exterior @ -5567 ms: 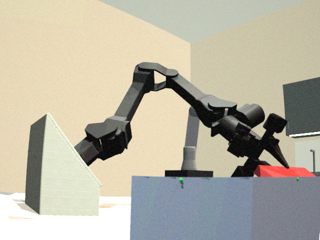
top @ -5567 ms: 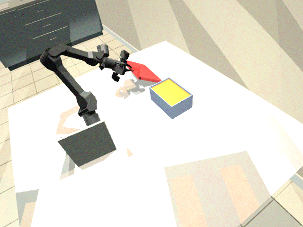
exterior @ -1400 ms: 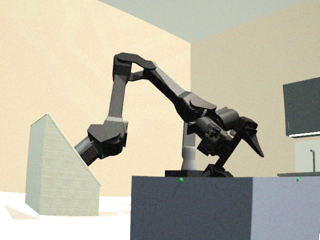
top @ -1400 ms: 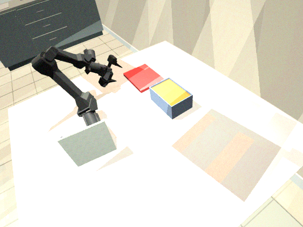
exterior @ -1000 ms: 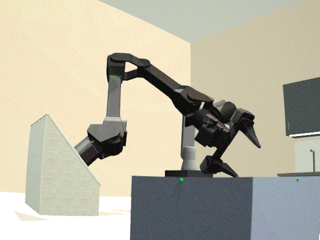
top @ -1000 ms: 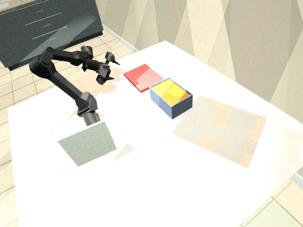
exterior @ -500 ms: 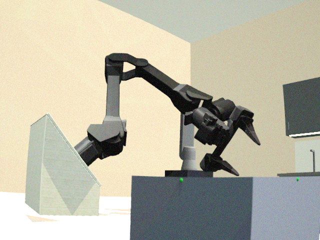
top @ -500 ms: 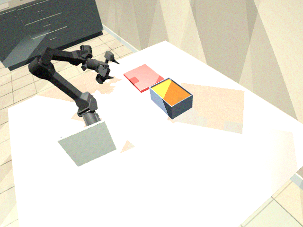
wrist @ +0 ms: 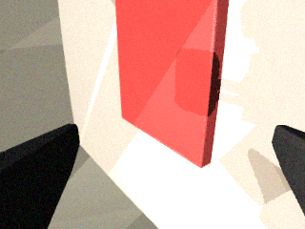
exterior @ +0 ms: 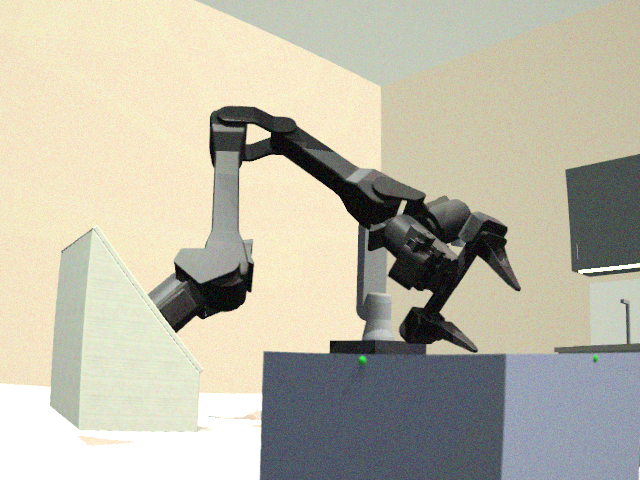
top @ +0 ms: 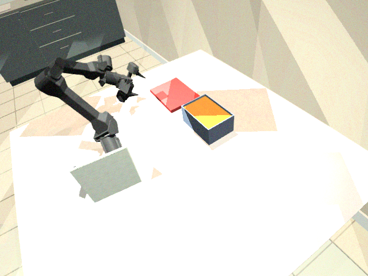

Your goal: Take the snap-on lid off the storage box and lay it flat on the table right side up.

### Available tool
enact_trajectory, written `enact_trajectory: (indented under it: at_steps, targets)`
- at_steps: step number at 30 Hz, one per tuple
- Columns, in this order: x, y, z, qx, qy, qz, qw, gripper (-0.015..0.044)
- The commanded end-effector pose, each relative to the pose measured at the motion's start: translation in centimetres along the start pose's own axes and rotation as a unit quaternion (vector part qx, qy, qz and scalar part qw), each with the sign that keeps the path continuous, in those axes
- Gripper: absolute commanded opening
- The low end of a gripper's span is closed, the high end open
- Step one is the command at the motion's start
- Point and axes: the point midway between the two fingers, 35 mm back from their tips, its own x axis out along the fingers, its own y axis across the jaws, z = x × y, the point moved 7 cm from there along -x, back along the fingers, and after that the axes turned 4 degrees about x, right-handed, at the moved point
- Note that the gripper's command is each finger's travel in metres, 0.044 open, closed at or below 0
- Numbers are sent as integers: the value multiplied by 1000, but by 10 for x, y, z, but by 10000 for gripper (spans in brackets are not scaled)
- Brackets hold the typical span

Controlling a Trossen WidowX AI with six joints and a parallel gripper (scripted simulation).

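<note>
The red lid (top: 173, 93) (wrist: 166, 57) lies flat on the white table (top: 207, 207), close beside the far left side of the storage box. The blue-grey box (top: 219, 129) (exterior: 382, 413) stands open, and its orange and yellow inside shows. My gripper (top: 140, 85) (exterior: 495, 317) is open and empty. It hangs above the table to the left of the lid, clear of it, with its fingers pointing toward the lid. In the wrist view the lid's near edge lies between the two dark fingertips, farther out.
A pale grey-green wedge (top: 105, 175) (exterior: 124, 351) stands at the arm's base. A dark cabinet (top: 44, 29) stands on the tiled floor behind the table. The table's left edge runs near the gripper.
</note>
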Motion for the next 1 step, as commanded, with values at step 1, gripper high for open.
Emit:
enact_trajectory:
  at_steps: [1]
  targets:
    - [0, 0, 0, -1, 2, -1, 1000, 440]
